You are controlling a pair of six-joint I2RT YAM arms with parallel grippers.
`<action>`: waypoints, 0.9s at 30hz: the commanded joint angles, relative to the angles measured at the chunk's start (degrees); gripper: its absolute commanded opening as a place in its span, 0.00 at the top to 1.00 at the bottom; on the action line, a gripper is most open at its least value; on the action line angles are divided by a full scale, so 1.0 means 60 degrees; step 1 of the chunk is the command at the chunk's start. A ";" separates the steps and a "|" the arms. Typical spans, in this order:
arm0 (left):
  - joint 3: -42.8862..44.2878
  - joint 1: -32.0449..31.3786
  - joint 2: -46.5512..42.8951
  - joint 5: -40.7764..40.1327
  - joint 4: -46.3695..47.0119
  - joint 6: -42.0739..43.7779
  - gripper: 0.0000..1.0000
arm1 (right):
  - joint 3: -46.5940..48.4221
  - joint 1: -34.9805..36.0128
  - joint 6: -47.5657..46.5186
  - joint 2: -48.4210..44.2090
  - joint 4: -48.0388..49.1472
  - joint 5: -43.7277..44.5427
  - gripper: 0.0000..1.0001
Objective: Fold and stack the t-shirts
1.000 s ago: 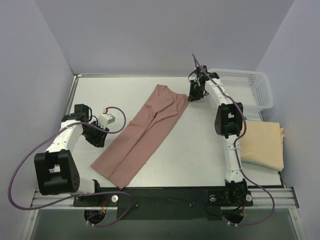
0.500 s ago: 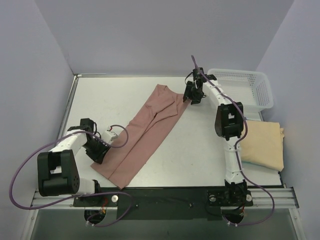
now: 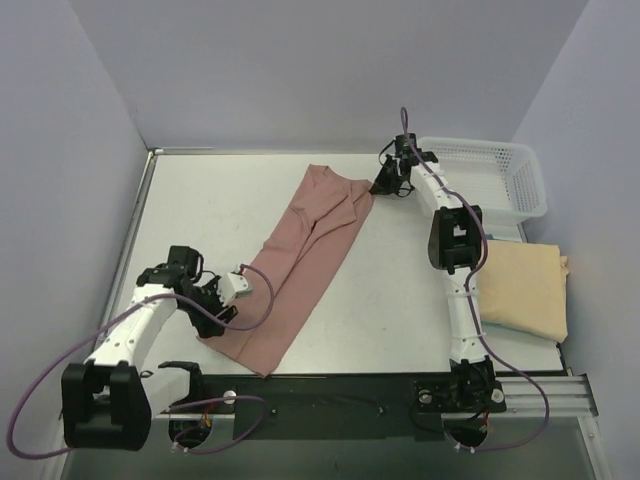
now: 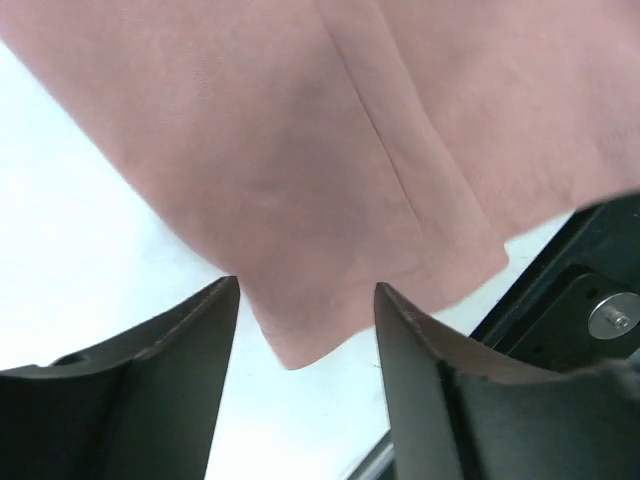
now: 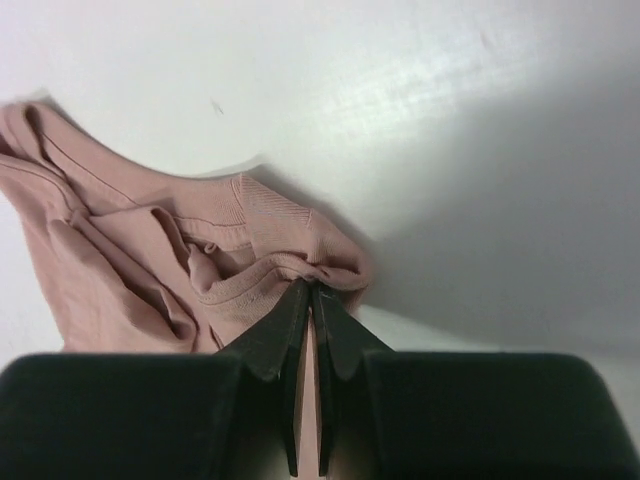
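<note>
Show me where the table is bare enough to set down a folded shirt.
Widest bare table: far left, between its left edge and the pink shirt. A second patch lies between that shirt and the right arm. Crowded: the right side, with basket and tan shirt, and the near-left corner, where the open left gripper straddles the pink shirt's corner.

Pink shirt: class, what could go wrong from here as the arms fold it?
1. The right pincer pinches only a small bunch of the shirt collar; it might slip out when lifted.
2. The open left pincer straddles just the hem corner; closing may catch little cloth or miss.
</note>
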 commanded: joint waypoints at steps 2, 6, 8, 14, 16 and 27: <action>0.0018 -0.0085 -0.1911 0.2577 -0.1300 0.4125 0.28 | 0.1208 -0.0432 0.0663 0.0838 0.2202 -0.0994 1.00; -0.0437 -0.0553 -0.2528 0.3253 -0.0719 0.5069 0.25 | 0.1793 -0.0769 0.1367 0.1526 0.3363 -0.1453 1.00; -0.0554 -0.1079 -0.2456 0.3151 -0.0365 0.4454 0.25 | 0.2204 -0.0813 0.1294 0.1718 0.3714 -0.1293 0.95; -0.0628 -0.1433 -0.1885 0.2582 -0.0319 0.4831 0.26 | 0.0934 -0.0361 -0.0140 0.0548 0.4817 -0.1731 0.17; -0.0613 -0.1448 -0.1651 0.2114 -0.0450 0.5197 0.25 | -0.0015 -0.0185 -0.0916 -0.0315 0.4539 -0.1542 0.06; -0.0891 -0.1433 -0.2206 0.0810 -0.1169 0.7292 0.24 | -0.5805 0.1821 -0.5147 -0.6175 0.4263 -0.2663 0.00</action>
